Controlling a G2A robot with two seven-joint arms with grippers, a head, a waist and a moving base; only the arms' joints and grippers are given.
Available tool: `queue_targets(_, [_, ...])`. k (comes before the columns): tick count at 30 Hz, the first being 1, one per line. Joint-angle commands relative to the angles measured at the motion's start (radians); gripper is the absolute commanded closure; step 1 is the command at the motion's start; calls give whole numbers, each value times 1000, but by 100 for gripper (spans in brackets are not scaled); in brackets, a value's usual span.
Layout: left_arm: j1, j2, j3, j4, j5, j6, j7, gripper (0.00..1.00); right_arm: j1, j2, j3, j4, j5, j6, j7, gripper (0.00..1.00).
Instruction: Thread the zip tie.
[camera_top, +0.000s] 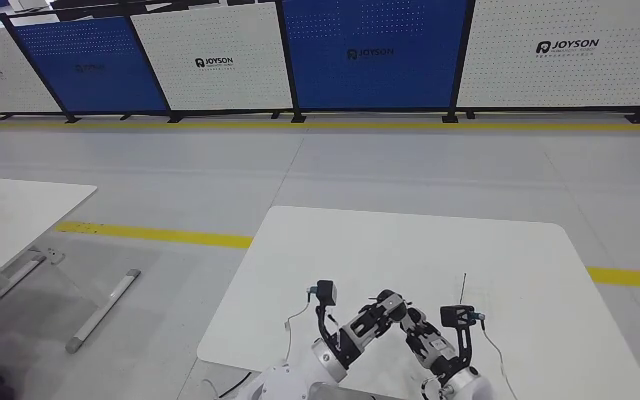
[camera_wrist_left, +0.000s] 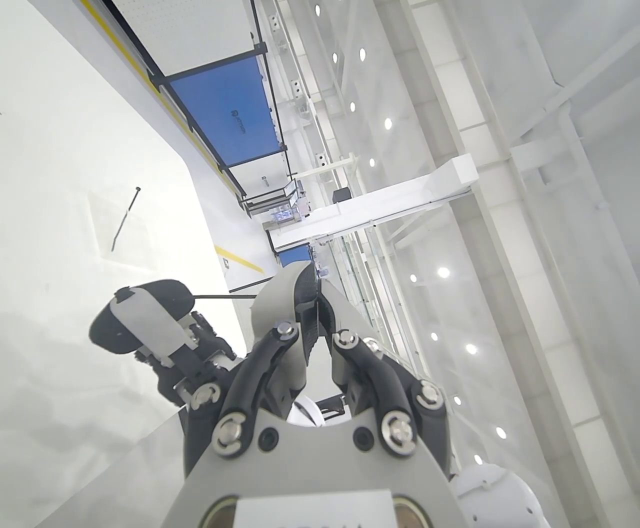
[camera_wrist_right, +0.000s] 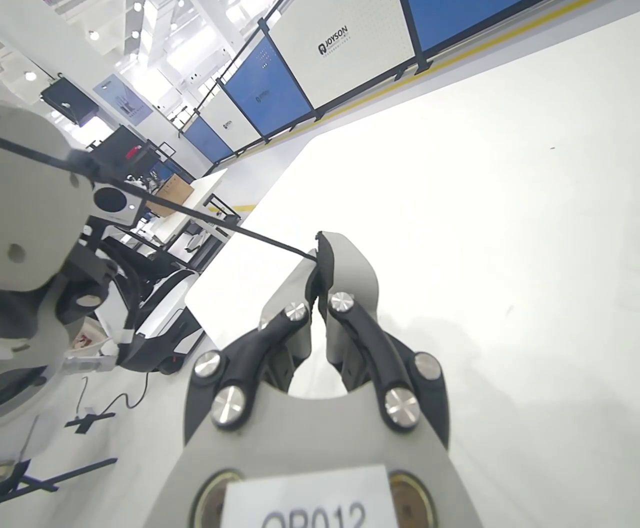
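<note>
left tool (camera_wrist_left: 312, 295) closed on zip tie (camera_wrist_right: 240, 230) | right tool (camera_wrist_right: 317, 265) closed on its end | tie straight between them above table (camera_top: 400, 250) | second tie (camera_wrist_left: 125, 220) flat on table | printed logos on panels (camera_top: 370, 50)

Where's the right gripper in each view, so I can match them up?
Top view: right gripper, over the white table's near edge.
Left wrist view: right gripper at the zip tie's far end.
Right wrist view: its fingers, foreground, shut on zip tie.
Shared landmark: white table.
</note>
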Motion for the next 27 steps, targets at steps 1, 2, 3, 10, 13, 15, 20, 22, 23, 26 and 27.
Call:
queue_targets(1, [1, 0, -1, -1, 0, 0, 0, 100, 0, 0, 0, 2, 4, -1, -3, 100])
queue_targets(2, [0, 0, -1, 2, -1, 3, 3, 100, 1, -1, 0, 3, 9, -4, -5, 100])
queue_targets(3, [-2, 0, -2, 5, -3, 7, 5, 100, 1, -1, 1, 2, 13, -5, -7, 100])
queue_targets(10, [-25, -5, -17, 34, -60, 26, 39, 100, -48, 4, 70, -44, 102, -45, -91, 0])
queue_targets(13, [-26, -6, -33, 49, -83, 24, 54, 100, -84, 9, 117, -60, 152, -84, -117, 0])
queue_targets(15, [-25, -6, -42, 61, -92, 29, 61, 100, -107, 12, 149, -75, 180, -103, -142, 0])
queue_targets(20, [-27, -6, -57, 92, -112, 53, 68, 100, -191, 20, 253, -113, 295, -186, -202, 0])
queue_targets(22, [-28, -7, -62, 105, -122, 58, 74, 100, -231, 22, 306, -122, 371, -229, -232, 0])
queue_targets(23, [-29, -7, -63, 110, -123, 59, 76, 100, -247, 24, 328, -124, 401, -251, -238, 0])
queue_targets(26, [-30, -8, -62, 129, -124, 66, 82, 100, -293, 26, 397, -132, 538, -282, -258, 0])
queue_targets(27, [-31, -9, -62, 134, -123, 68, 83, 100, -301, 28, 414, -138, 573, -282, -248, 0])
